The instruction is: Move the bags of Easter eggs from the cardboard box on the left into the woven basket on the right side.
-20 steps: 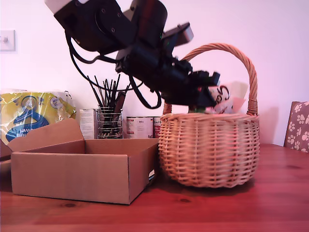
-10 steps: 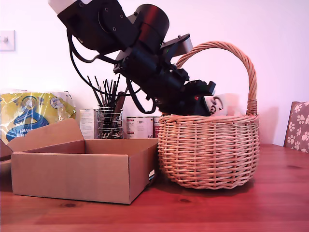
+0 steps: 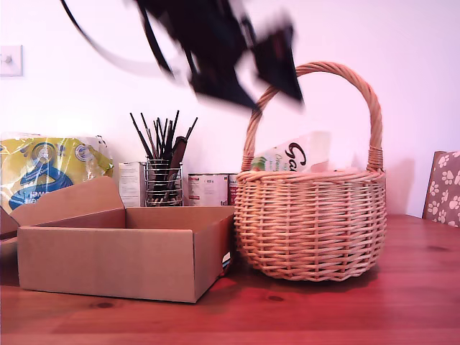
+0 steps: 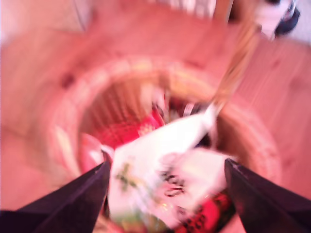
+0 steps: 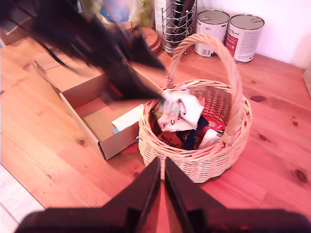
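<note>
**White egg bag in the basket, first gripper spread wide above it**

My first gripper [image 4: 165,194] hangs over the round light-tan wicker basket [image 3: 310,223] with its dark fingers [image 4: 73,196] spread wide and nothing between them. The white-cream crinkly bag with green patches and black script lettering [image 3: 295,154] lies inside the basket, leaning on red-printed wrappers, its upper edge poking above the rim. My second gripper [image 5: 161,182] is high above the counter [image 3: 402,287], fingers nearly together and empty.

The main risk I judge: the bag sits high and tilted, so an arm swinging close, or catching the arched twisted handle [image 3: 370,100], could flick it out or tip the basket. Motion blur hides how much clearance the arm has.

The shallow brown corrugated cardboard box [image 3: 108,262] stands just beside the basket at the exterior view's left. Only a pale paper slip [image 5: 127,118] shows inside it. A dark patch under the white bag may be the navy bag; I cannot tell.
</note>
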`<state>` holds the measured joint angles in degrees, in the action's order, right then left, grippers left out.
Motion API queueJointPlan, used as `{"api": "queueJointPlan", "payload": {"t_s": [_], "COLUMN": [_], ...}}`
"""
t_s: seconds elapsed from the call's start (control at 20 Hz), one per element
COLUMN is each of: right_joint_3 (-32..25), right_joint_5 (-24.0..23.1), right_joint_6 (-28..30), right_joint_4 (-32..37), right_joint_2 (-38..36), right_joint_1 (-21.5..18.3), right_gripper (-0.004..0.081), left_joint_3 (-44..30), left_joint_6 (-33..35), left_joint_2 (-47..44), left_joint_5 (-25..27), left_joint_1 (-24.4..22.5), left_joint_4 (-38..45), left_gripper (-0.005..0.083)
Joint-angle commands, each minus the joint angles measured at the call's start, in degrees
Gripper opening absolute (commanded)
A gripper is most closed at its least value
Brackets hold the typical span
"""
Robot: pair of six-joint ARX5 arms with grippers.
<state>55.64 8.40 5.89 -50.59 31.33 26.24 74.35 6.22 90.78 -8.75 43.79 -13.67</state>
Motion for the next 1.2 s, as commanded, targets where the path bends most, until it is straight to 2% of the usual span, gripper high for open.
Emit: {"api": "queueJointPlan", "payload": {"t_s": [0.0,0.05,0.1,0.15,0.2,0.25,0.4,0.55,0.65,0.8,0.9,1.05,1.15], "right_joint_3": [-0.92,-0.92,-0.92,-0.94,-0.94,-0.98,-3.02,-7.93,-11.28,-14.88,-16.74,-18.25,-18.97], "right_joint_5": [-0.11,-0.52,-1.49,-2.29,-3.13,-3.54,-5.68,-9.09,-10.51,-10.29,-7.82,-0.87,3.30], "right_joint_6": [0.13,0.13,0.11,0.11,0.11,0.09,-0.61,-1.18,-1.20,0.31,0.44,0.17,0.04], "right_joint_4": [0.59,0.61,0.70,1.09,1.66,2.64,8.13,15.41,20.09,23.21,24.55,25.53,25.46], "right_joint_2": [-0.52,-0.50,-0.48,-0.48,-0.48,-0.48,-0.48,-0.50,-0.50,-0.50,-0.94,-2.60,-4.35], "right_joint_1": [-0.13,-0.13,-0.13,-0.15,-0.15,-0.17,-0.31,-1.57,-3.30,-8.70,-13.18,-20.13,-22.49], "right_gripper": [-0.0011,-0.0011,-0.0011,-0.0011,-0.0011,-0.0011,-0.0011,-0.0011,-0.0011,-0.0011,-0.0011,-0.0011,-0.0011], "left_joint_3": [-1.11,-1.16,-1.18,-1.31,-1.95,-2.99,-9.11,-19.87,-26.27,-32.85,-35.39,-39.04,-41.64], "left_joint_6": [-0.31,-0.20,-0.22,-0.07,0.94,1.99,1.53,-0.76,-3.15,-3.93,-4.33,-4.74,-4.79], "left_joint_2": [-0.22,-1.60,-2.82,-3.89,-5.03,-6.36,-11.28,-19.12,-24.70,-31.69,-35.15,-40.94,-45.68], "left_joint_5": [0.24,0.24,0.28,0.31,0.28,0.28,1.29,4.50,4.74,4.72,4.57,3.37,2.69], "left_joint_1": [0.22,0.20,0.20,0.20,0.22,0.22,0.17,-1.66,-4.35,-10.12,-13.86,-18.84,-21.49], "left_joint_4": [-2.54,-4.28,-5.57,-6.29,-6.27,-5.95,-2.60,6.23,10.23,12.70,12.41,11.50,10.99], "left_gripper": [0.0666,0.0597,0.0481,0.0301,0.0084,-0.0028,-0.0024,-0.0024,-0.0024,-0.0024,-0.0024,-0.0024,-0.0024]}}
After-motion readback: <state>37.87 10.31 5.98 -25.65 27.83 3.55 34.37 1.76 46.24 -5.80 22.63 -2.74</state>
